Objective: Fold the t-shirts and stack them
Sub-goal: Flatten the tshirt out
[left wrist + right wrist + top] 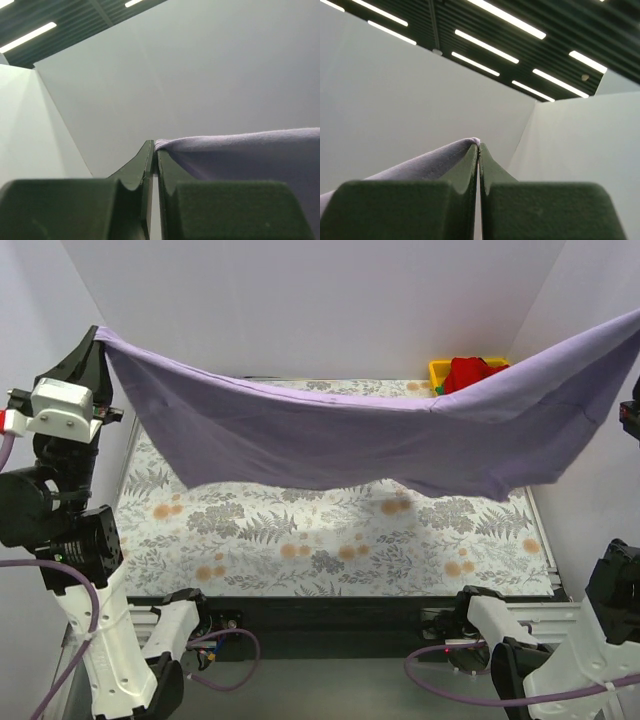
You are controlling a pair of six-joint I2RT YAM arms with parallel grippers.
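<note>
The lavender-purple t-shirt (340, 435) hangs stretched in the air above the table, sagging in the middle. My left gripper (98, 335) is raised at the upper left and shut on the shirt's left end; the cloth shows at its tips in the left wrist view (235, 145). My right gripper is off the right edge of the top view; in the right wrist view (479, 145) it is shut on the shirt's other end (420, 165). A red t-shirt (470, 372) lies in the yellow tray (438, 368) at the back right, with a bit of green beside it.
The floral-patterned cloth (330, 535) covers the table below the hanging shirt. White walls stand close on the left, back and right. Both wrist cameras point up at the walls and ceiling lights.
</note>
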